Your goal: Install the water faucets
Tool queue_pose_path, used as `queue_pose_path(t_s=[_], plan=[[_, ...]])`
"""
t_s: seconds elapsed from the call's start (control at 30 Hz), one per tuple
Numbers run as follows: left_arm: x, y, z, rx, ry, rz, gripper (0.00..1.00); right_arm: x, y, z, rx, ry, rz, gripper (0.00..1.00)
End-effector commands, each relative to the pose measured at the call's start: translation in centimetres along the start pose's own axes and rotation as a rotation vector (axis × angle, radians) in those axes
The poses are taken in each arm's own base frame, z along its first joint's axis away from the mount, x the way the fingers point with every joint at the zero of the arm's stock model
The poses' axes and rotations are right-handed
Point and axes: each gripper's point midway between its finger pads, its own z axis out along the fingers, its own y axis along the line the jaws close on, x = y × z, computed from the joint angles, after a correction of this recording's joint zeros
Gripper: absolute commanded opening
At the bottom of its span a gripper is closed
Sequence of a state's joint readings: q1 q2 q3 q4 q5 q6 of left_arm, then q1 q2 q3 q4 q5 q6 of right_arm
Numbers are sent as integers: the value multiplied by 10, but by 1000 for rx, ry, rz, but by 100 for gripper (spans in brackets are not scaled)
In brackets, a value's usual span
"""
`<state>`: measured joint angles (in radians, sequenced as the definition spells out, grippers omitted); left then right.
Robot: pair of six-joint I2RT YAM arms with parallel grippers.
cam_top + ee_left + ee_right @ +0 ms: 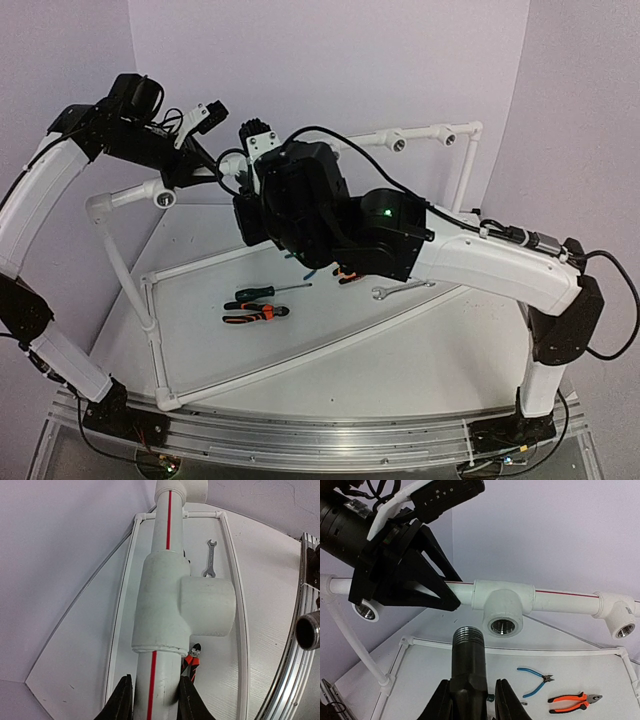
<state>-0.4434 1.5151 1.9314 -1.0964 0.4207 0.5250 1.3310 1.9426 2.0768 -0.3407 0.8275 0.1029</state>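
R fingers (504, 705): faucet (468, 655) near tee (505, 602) mouth, prob. gap; L fingers (122, 702): pipe (162, 680).

You have a white pipe frame (154, 340) standing on the table (430, 350), and its raised rail carries a thin red stripe and a white tee fitting (504, 605) with a threaded opening. Inside the frame, the screwdriver (268, 291) lies just at 12 o'clock of the orange pliers (255, 315), with the wrench (400, 290) well apart at 3 o'clock. In the right wrist view, blue cutters (535, 679) lie on the table at 5 o'clock of the tee fitting.
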Motion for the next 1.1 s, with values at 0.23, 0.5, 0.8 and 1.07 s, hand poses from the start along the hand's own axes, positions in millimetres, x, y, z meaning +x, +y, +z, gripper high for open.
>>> queue_pose_path(t_s=[0.23, 0.5, 0.8, 1.07], plan=[[45, -25, 39, 119, 175, -391, 0, -2, -27, 8, 91, 48, 33, 0], [66, -25, 41, 101, 264, -358, 0, 3, -37, 17, 134, 73, 14, 0], [60, -27, 43, 121, 237, -356, 0, 4, -36, 32, 101, 82, 44, 0], [58, -29, 46, 141, 223, -383, 0, -7, -38, 30, 109, 51, 76, 0]])
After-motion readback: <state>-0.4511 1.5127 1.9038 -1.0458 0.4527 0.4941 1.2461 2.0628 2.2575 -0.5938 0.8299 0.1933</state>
